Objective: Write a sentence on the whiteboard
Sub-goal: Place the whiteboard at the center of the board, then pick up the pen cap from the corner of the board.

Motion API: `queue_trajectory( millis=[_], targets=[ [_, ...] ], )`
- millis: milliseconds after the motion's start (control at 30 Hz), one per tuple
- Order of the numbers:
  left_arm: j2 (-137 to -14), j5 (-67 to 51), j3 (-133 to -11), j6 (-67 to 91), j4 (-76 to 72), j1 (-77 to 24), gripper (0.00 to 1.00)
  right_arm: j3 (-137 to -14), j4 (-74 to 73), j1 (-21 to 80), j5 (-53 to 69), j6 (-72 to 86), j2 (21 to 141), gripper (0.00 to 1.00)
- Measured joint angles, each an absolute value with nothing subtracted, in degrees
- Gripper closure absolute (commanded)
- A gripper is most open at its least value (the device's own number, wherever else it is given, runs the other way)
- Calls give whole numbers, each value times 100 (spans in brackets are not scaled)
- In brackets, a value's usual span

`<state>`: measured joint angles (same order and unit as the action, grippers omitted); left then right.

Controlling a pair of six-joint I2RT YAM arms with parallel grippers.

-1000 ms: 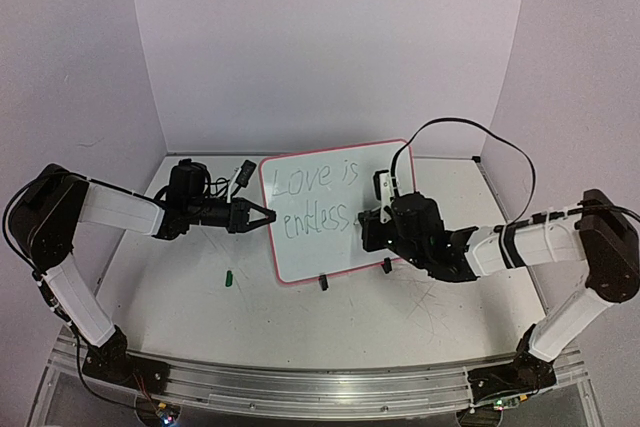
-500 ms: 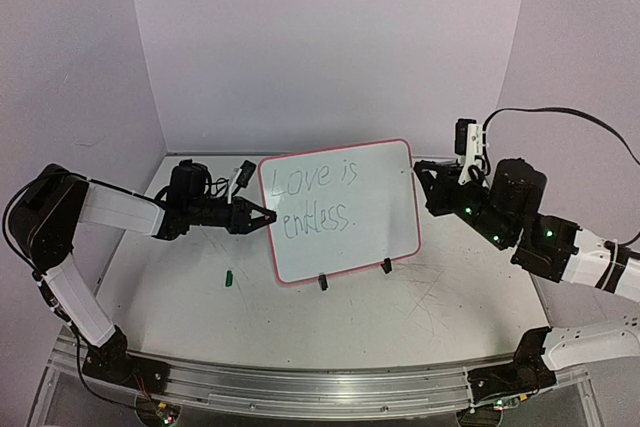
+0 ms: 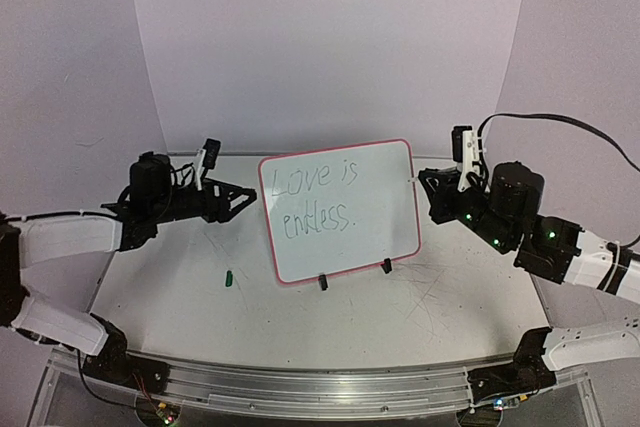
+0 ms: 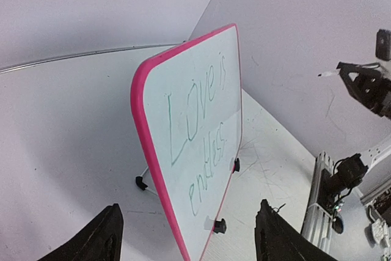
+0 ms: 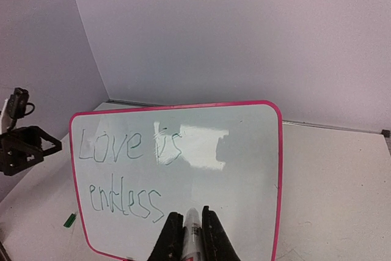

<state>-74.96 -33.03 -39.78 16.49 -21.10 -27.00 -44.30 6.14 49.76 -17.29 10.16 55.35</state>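
Green-inked: shows sentence (image 3: 315, 199) finished on whiteboard (image 3: 385, 217). Withdraws left gripper (image 3: 240, 197), now spread; keeps marker (image 5: 192, 236) pinched in retreated right gripper (image 5: 190, 213).

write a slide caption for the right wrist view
Right gripper holding a marker upright before the whiteboard, its green sentence reading "Love is endless".
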Motion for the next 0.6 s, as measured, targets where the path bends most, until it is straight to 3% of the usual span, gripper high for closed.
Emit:
queue_trajectory(
  millis=[133, 267, 467, 600],
  targets=[
    [-6353, -2507, -3461, 2355, -1524, -2700, 32, -4429, 639, 4974, -1747, 937, 5615, 100],
    [-6027, -1781, -3463, 3216, -330, -2700, 40, -4429, 631, 4974, -1661, 889, 5777, 100],
    [-6813, -1281, -3540, 3986, 1514, -2841, 36, -4428, 639, 4974, -1557, 857, 5808, 100],
    [-7491, -958, -3687, 4041, 2168, -3259, 43, -4412, 639, 4974, -1499, 862, 5800, 100]
  ],
)
